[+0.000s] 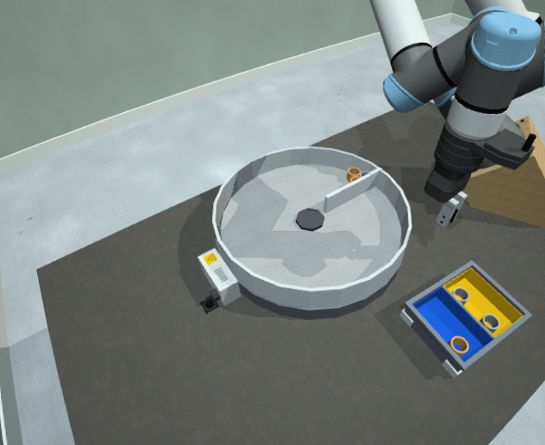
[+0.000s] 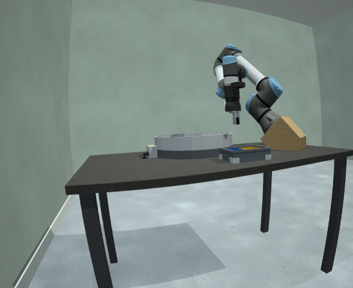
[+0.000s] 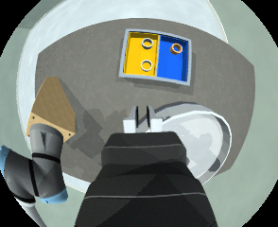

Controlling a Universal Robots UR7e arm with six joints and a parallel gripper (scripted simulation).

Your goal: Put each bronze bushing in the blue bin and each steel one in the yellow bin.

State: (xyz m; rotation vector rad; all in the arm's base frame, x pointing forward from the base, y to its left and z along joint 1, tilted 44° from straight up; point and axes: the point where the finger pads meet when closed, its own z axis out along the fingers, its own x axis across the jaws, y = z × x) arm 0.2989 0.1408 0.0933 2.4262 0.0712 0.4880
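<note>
One bronze bushing [image 1: 353, 174] stands on the grey turntable [image 1: 310, 224], at its far right, against the white divider bar [image 1: 351, 190]. My gripper [image 1: 449, 212] hangs high above the table just right of the turntable rim, pointing down; it also shows in the exterior view [image 2: 236, 120] and the wrist view [image 3: 143, 116]. Its fingers stand a little apart with nothing between them. The blue bin [image 1: 448, 323] holds one bronze bushing [image 1: 460, 343]. The yellow bin [image 1: 483, 298] holds two steel bushings [image 1: 461, 294] [image 1: 490, 322].
The two bins share one grey tray at the front right of the table. A white control box [image 1: 219, 277] sits against the turntable's front left. The arm's wooden wedge base [image 1: 517, 186] stands at the right, behind the gripper.
</note>
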